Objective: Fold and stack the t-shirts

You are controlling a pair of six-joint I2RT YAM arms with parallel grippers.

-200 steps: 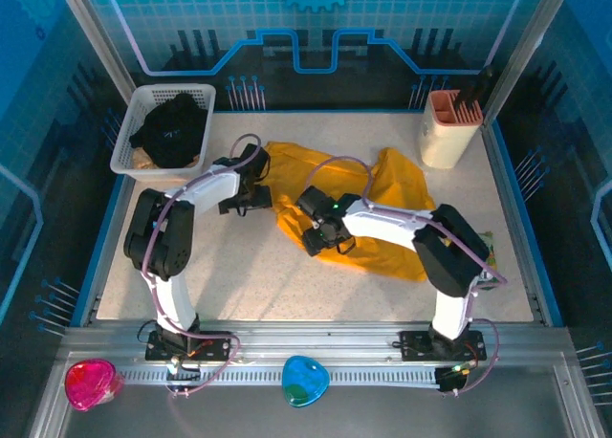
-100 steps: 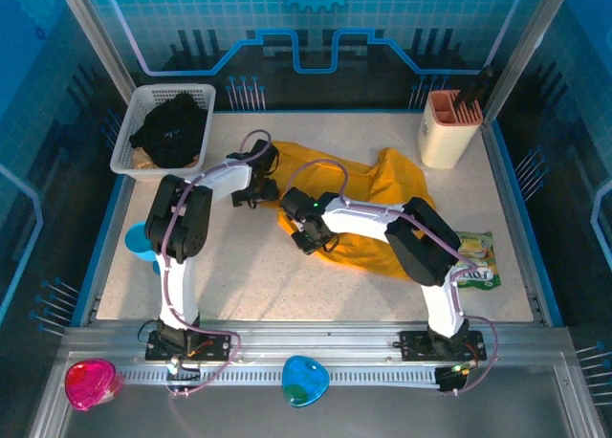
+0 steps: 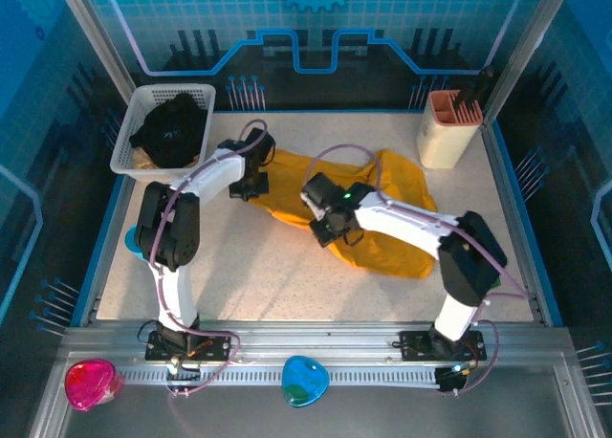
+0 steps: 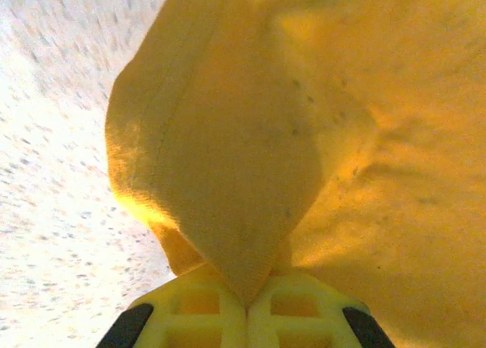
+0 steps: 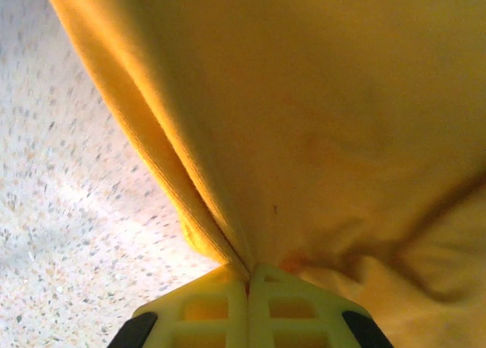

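yellow t-shirt [image 3: 387, 232]: crumpled on the table [image 3: 258, 275], centre to right, nothing folded yet
left gripper [image 4: 247, 308]: at the shirt's left end; fingers [image 4: 201, 310] pressed together on a doubled hem of yellow cloth
right gripper [image 5: 247, 286]: at the shirt's near edge; tips clamped tight on a seam fold of the same shirt
step in hand: judged as spreading the shirt flat before a first fold
doing it well: draw the two pinches apart, low over the table, taut but no yanking; only a thin bite of cloth in each tip, so slip is likely; lay flat and smooth before letting go
black t-shirt [image 3: 172, 130]: bunched up inside the basket, well apart from both grippers
basket [image 3: 143, 96]: white mesh, far-left corner; holds the black shirt plus a tan scrap [image 3: 143, 157] beneath, cannot tell what
cup holder [image 3: 442, 143]: peach, far-right corner; dark tools [image 3: 475, 98] standing upright inside, kind unclear
progress: early by the look of it; no stack started
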